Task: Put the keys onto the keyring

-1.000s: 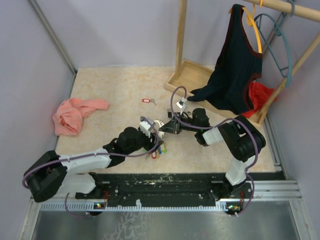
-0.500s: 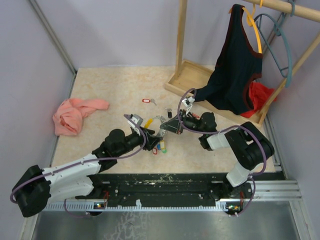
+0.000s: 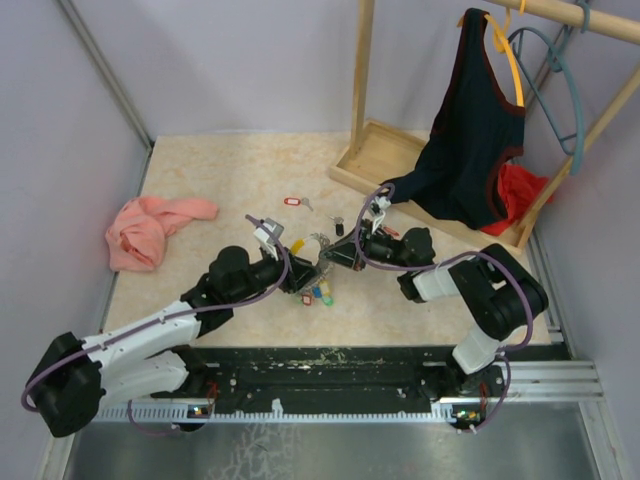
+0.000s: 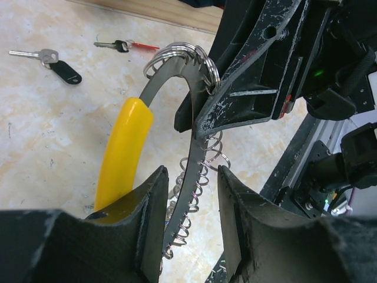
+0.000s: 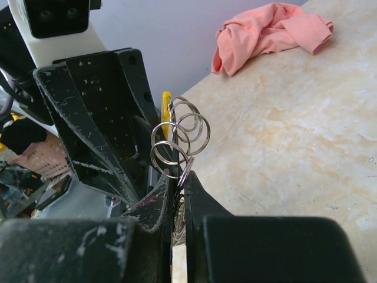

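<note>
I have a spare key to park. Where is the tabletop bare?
Bare: the far strip beyond the red-tagged key, between pink cloth and wooden rack base. Crowded: the middle, where left fingers and right fingers meet at the keyring above the tagged keys.

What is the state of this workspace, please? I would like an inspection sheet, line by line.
Surface: beige marbled table, no spill seen.
Job's things: keyring held between both arms; coloured tagged keys beneath it, attachment unclear; red-tagged key and black-tagged key lie loose.
Clutter: pink cloth on the left arm's side.
Grippers: right gripper, jaws shut on the keyring; left gripper, jaws open astride its band.
Cables: purple cables along both arms, no snag seen.
Surroundings: wooden rack, dark vest, teal hanger, red cloth.
</note>
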Robot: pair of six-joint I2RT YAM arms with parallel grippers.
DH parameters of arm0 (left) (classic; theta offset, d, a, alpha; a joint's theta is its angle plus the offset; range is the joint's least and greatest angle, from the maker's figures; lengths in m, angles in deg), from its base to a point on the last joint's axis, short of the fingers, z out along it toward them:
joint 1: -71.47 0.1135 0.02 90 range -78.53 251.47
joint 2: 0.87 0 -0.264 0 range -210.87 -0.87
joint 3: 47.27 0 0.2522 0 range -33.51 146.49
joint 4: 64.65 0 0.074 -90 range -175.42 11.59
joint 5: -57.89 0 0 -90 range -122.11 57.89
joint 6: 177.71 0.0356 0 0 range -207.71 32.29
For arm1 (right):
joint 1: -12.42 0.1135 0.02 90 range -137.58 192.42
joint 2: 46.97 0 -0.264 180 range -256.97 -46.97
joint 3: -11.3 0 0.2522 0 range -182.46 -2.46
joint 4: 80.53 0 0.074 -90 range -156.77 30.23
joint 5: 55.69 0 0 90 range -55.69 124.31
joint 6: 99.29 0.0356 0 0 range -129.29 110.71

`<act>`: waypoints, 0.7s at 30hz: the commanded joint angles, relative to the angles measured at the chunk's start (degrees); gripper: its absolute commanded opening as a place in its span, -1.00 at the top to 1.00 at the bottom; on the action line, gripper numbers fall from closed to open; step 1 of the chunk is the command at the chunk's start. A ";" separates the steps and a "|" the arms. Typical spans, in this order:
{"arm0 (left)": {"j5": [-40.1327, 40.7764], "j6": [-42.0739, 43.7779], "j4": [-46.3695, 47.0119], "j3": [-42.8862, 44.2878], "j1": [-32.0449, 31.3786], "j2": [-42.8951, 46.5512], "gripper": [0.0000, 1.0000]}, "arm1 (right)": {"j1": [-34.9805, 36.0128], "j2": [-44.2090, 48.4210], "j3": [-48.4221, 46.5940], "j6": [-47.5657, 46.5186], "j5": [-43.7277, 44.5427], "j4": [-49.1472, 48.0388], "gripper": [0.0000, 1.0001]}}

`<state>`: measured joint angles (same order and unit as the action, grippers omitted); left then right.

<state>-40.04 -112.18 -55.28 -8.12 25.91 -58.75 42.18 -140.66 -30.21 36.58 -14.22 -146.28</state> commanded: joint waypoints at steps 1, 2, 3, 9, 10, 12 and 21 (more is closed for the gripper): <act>-3.35 -0.76 -2.31 1.68 1.61 -1.41 0.10 | 2.05 3.41 -1.41 -0.36 -4.11 -6.93 1.00; -4.09 -0.70 -2.31 1.73 1.69 -1.50 0.11 | 2.13 3.42 -1.57 -0.48 -4.19 -6.85 1.00; -4.42 -0.57 -2.35 1.79 1.70 -1.60 0.11 | 2.27 3.51 -1.72 -0.63 -4.34 -6.77 1.00; -3.99 0.20 -3.48 2.08 2.11 -3.03 0.12 | 3.43 4.57 -2.76 -2.57 -4.99 -4.60 1.00; -4.01 0.29 -3.60 2.01 2.25 -3.12 0.13 | 3.58 4.91 -2.75 -3.07 -4.99 -3.96 1.00; -4.28 0.30 -3.49 1.88 2.47 -3.11 0.18 | 3.85 5.66 -2.84 -4.18 -4.87 -2.63 1.00; -5.32 1.16 -3.39 1.64 2.58 -2.71 0.99 | 4.52 8.56 -3.01 -8.41 -3.89 3.48 1.00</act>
<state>-47.16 -112.05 -57.01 -7.16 27.60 -61.25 44.65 -136.60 -30.43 29.34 -14.42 -138.69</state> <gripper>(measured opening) 0.073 0.039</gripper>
